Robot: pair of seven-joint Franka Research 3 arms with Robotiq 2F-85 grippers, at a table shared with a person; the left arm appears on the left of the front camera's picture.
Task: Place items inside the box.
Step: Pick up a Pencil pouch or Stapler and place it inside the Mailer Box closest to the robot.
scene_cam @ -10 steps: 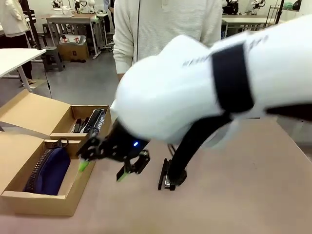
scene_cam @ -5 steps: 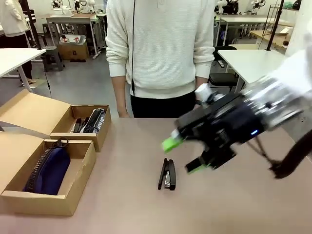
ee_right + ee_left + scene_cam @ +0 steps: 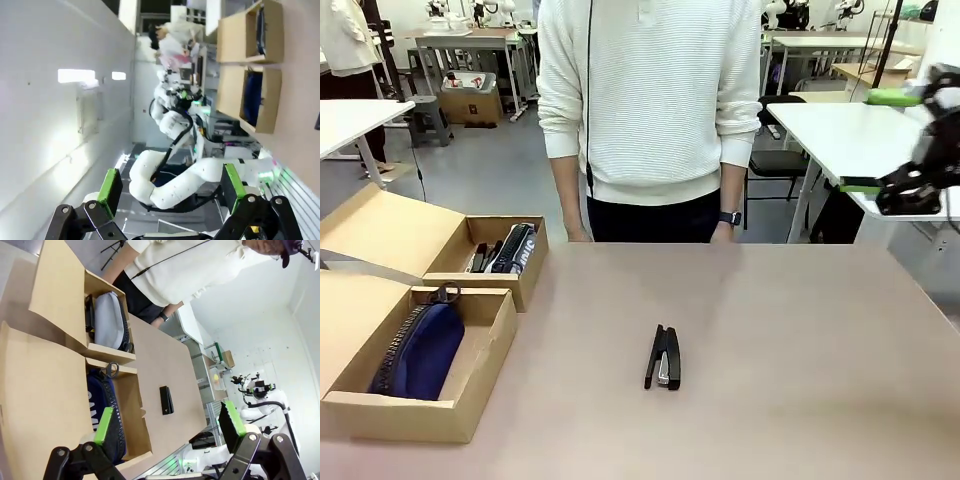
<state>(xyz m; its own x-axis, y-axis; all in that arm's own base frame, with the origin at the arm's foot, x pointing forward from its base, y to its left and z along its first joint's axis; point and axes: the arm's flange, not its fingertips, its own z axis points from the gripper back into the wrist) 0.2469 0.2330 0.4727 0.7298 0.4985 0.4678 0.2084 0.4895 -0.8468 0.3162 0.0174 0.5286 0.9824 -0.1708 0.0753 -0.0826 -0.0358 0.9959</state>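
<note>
A black stapler (image 3: 663,357) is lying alone near the middle of the table (image 3: 800,390), its length pointing toward twelve o'clock, where a person (image 3: 650,100) in a white sweater is standing. The right gripper (image 3: 865,142) is hanging off the table's edge at two o'clock from the stapler, well apart from it, jaws spread wide with nothing between them. The left wrist camera is looking down past the left gripper (image 3: 167,422), whose green-padded fingers (image 3: 104,425) are likewise standing apart and empty; the stapler (image 3: 166,399) is sitting at twelve o'clock of that gap, far below. At nine o'clock on the table, the nearer of two open cardboard boxes (image 3: 400,420) is holding a navy pouch (image 3: 420,350). The front camera is catching dark stationery (image 3: 505,250) on edge in the far box, while the wrist camera is showing a grey-blue zip pouch (image 3: 110,322) there.
</note>
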